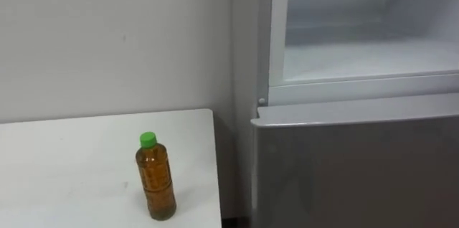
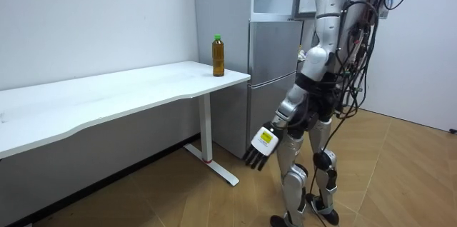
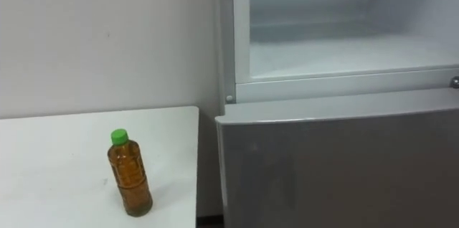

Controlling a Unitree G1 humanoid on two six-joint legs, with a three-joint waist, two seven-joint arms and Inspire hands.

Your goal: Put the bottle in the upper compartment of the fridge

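Observation:
A clear bottle (image 1: 155, 178) of amber drink with a green cap stands upright on the white table (image 1: 64, 163), near its right end and front edge. To its right is the grey fridge (image 1: 358, 163); the upper compartment (image 1: 366, 56) stands open, showing a white, bare interior. In the room view I stand facing the fridge (image 2: 275, 63), with the bottle (image 2: 218, 56) on the table corner beside it. My left hand (image 2: 260, 148) hangs low at my side, fingers relaxed and holding nothing, well below and away from the bottle.
The lower fridge door (image 3: 337, 171) is closed. A narrow gap separates the table's right edge from the fridge. A plain white wall (image 1: 107, 41) runs behind the table. The long table (image 2: 107, 98) stretches toward the room view's left over a wooden floor (image 2: 400, 184).

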